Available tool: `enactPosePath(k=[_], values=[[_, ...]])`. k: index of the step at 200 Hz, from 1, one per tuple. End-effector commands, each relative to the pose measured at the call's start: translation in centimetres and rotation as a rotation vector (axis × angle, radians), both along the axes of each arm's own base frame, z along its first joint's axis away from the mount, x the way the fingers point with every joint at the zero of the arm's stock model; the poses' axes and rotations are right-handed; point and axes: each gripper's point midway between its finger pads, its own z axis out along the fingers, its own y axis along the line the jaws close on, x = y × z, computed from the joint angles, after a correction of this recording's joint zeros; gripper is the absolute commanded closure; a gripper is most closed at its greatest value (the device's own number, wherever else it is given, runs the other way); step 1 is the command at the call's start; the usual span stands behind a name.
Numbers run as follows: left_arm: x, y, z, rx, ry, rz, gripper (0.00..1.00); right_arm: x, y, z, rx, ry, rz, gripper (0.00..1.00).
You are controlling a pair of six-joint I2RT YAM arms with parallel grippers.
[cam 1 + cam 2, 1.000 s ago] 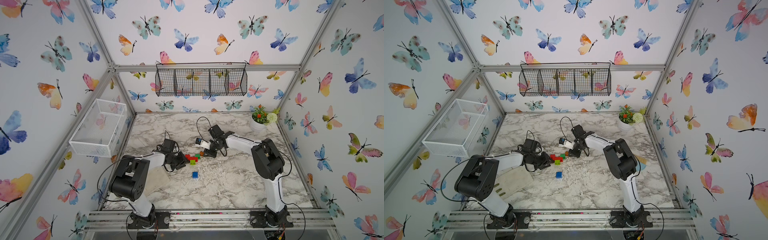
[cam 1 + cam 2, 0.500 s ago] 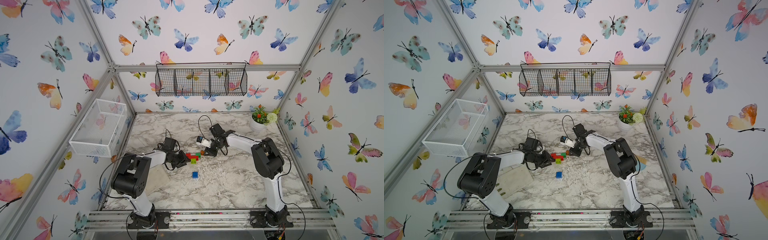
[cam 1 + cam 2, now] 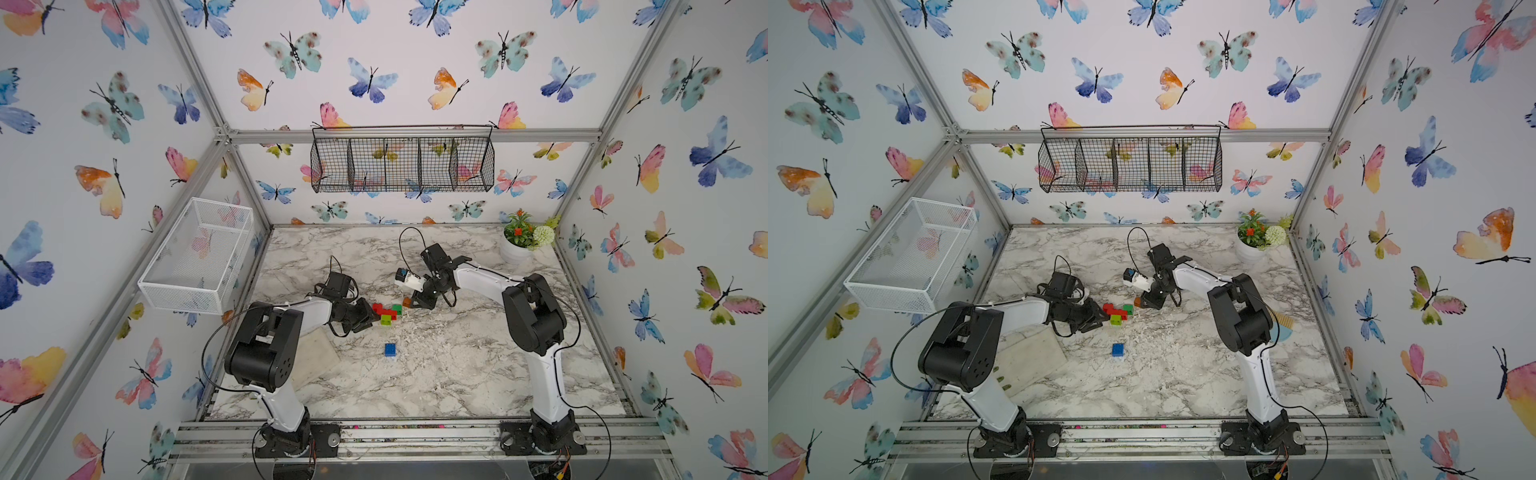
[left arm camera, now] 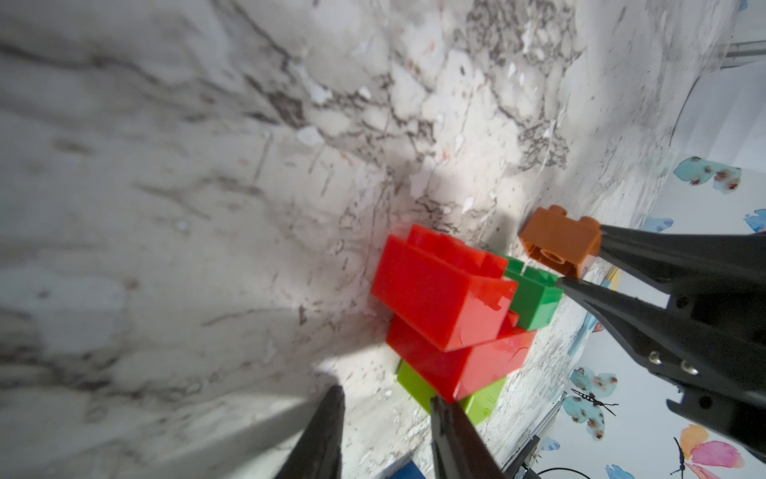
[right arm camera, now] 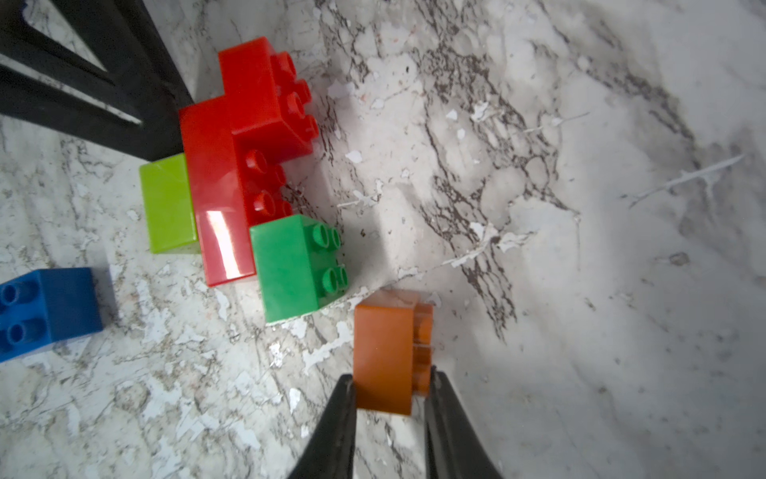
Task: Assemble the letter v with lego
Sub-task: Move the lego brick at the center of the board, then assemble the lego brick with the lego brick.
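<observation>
Pinching orange brick (image 5: pixel 383 352) in right gripper (image 5: pixel 389 375), beside dark green brick (image 5: pixel 294 269)

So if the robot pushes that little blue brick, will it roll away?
Probably not: the small blue plastic studded brick is boxy and flat-sided, so it should slide. It looks hard and glossy, likely stiff, light, maybe slippery.
</observation>
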Motion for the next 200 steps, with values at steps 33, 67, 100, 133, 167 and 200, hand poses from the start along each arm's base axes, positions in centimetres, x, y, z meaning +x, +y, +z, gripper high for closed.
enactPosePath(k=[33,67,100,133,167,200], values=[[-0.6,1.2,-2.2,0.070,0.072,0.007,0.61,-1.3,-0.2,-2.4,-0.016,0.104,0.006,0.93],[-0.3,1.1,-2.2,0.068,0.068,0.006,0.61,-2.0,0.0,-2.9,-0.031,0.116,0.027,0.91],[-0.2,1.0,-2.0,0.063,0.067,0.004,0.61,-2.8,0.0,-3.3,-0.055,0.127,0.049,0.82],[-0.5,1.1,-2.1,0.068,0.069,0.007,0.61,-3.1,-0.4,-3.3,-0.070,0.127,0.047,0.74],[-0.7,1.2,-2.1,0.067,0.069,0.005,0.61,-2.8,-0.3,-2.2,-0.059,0.097,0.049,0.61],[-0.8,1.2,-1.9,0.068,0.065,0.006,0.60,-3.0,0.0,-1.0,-0.028,0.075,0.091,0.50]])
